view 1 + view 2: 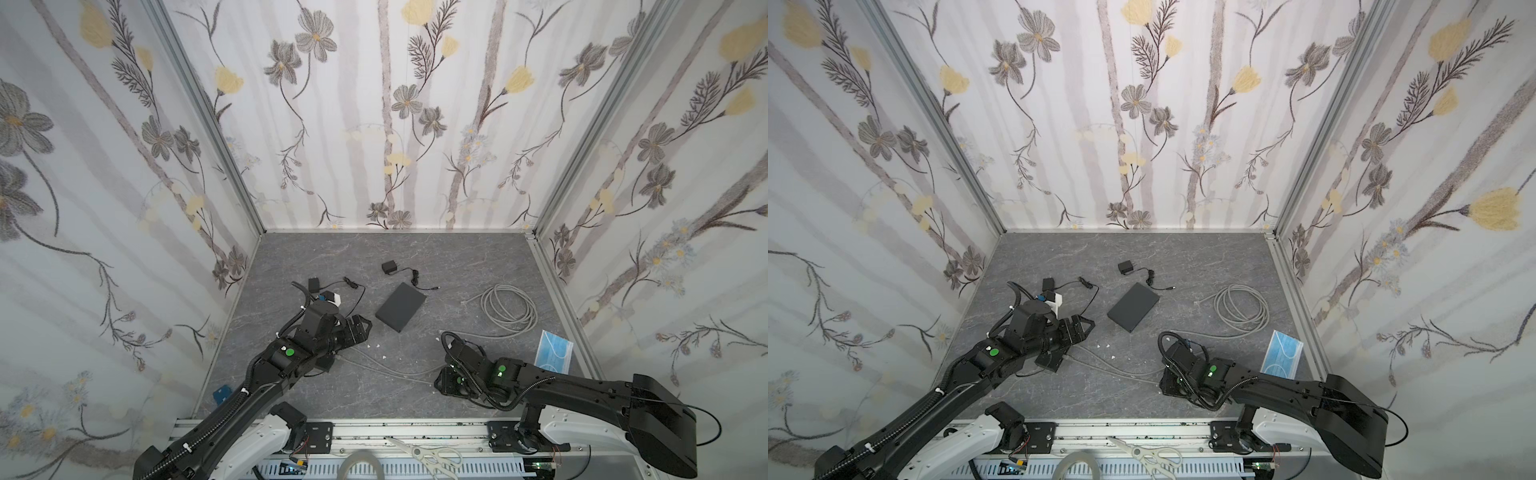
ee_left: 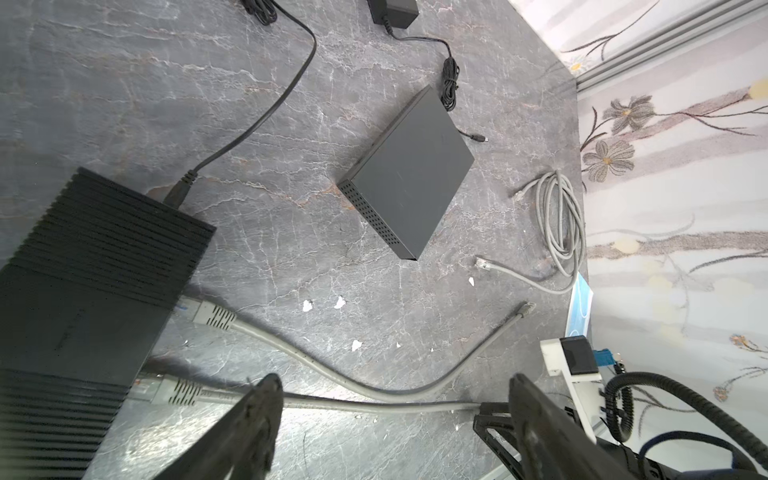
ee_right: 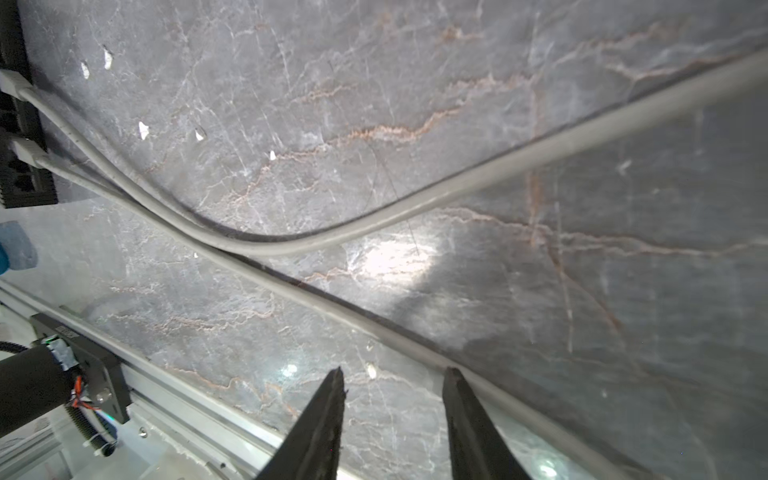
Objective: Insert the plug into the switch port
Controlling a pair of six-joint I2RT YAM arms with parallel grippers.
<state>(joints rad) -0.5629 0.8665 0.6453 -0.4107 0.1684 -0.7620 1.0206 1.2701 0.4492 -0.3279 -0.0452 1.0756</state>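
Note:
The switch (image 2: 83, 270) is a ribbed black box with ports, lying under my left arm (image 1: 324, 360). Two grey cables are plugged into it (image 2: 212, 318). One curves to a loose plug (image 2: 525, 307) lying on the table. The other cable (image 3: 316, 299) runs straight to my right gripper (image 3: 395, 370), which is open just above the table with nothing between its fingers. That cable passes outside one finger. My left gripper (image 2: 395, 378) is wide open and empty above both cables, beside the switch. Both top views show both grippers (image 1: 366, 328) (image 1: 439, 380).
A flat dark grey box (image 1: 401, 306) lies mid-table, with two black power adapters (image 1: 389, 267) (image 1: 313, 284) behind it. A coiled grey cable (image 1: 509, 307) and a blue mask pack (image 1: 555, 351) are on the right. Scissors (image 1: 428, 451) lie on the front rail.

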